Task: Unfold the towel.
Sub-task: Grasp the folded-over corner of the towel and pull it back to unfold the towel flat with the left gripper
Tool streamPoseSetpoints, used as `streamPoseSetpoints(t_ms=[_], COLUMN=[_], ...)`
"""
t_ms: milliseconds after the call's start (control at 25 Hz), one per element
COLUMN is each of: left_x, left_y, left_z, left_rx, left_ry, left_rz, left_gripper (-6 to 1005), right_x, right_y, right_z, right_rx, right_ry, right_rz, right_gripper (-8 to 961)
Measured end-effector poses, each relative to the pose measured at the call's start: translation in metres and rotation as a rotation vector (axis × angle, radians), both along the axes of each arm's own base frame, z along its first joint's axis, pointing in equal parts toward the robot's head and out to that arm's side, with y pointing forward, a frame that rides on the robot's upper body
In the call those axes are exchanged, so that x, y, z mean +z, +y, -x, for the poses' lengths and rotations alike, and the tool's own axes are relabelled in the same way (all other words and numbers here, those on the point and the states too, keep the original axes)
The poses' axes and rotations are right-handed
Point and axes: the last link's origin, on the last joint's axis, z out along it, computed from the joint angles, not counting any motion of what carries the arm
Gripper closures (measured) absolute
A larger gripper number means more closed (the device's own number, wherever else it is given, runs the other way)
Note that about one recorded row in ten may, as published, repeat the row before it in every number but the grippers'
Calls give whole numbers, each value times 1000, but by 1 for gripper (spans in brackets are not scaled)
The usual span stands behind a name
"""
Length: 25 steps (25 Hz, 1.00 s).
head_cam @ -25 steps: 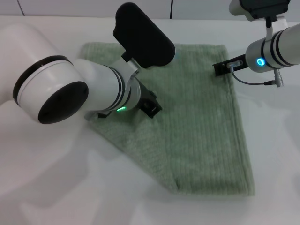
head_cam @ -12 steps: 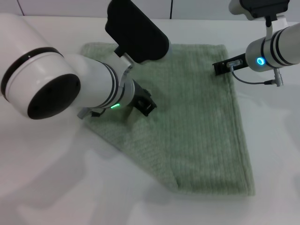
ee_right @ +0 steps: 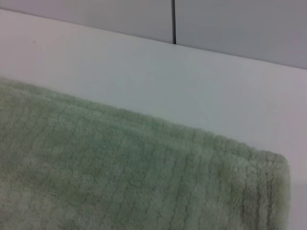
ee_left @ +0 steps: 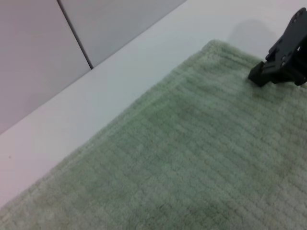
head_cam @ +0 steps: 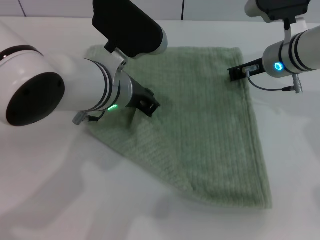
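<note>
Left gripper (head_cam: 145,102) sits low over the towel's (head_cam: 205,130) near-left part, seemingly pinching a raised fold, though its grip cannot be told for certain. Right gripper (head_cam: 239,71) rests at the far-right corner, grip likewise unclear. Beneath both, the towel lies on the table (head_cam: 60,200), mostly spread flat, with only its near-left corner still folded in.

Left gripper (head_cam: 148,102) low at centre-left, right gripper (head_cam: 239,71) far right

The towel (head_cam: 200,125) is soft terry cloth – matt, nubbly, finely ribbed, with a thicker hemmed edge. It lies on a smooth white table (head_cam: 75,200) with a faint sheen. The arms (head_cam: 55,95) have glossy white plastic shells – black parts look matt.
</note>
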Motion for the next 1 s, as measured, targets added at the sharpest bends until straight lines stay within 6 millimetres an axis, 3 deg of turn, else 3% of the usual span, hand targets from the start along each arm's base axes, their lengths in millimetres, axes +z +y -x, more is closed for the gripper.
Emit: streamPoseSetpoints(t_ms=[1000], left_x=[14], left_y=[-5], left_z=[8], left_rx=[23], left_ry=[-37], left_rz=[-39], left_gripper=[977], right_x=[0], right_y=[0], right_z=[-1], right_rx=[-2], right_ry=[-1], right_rz=[-2], right_gripper=[954])
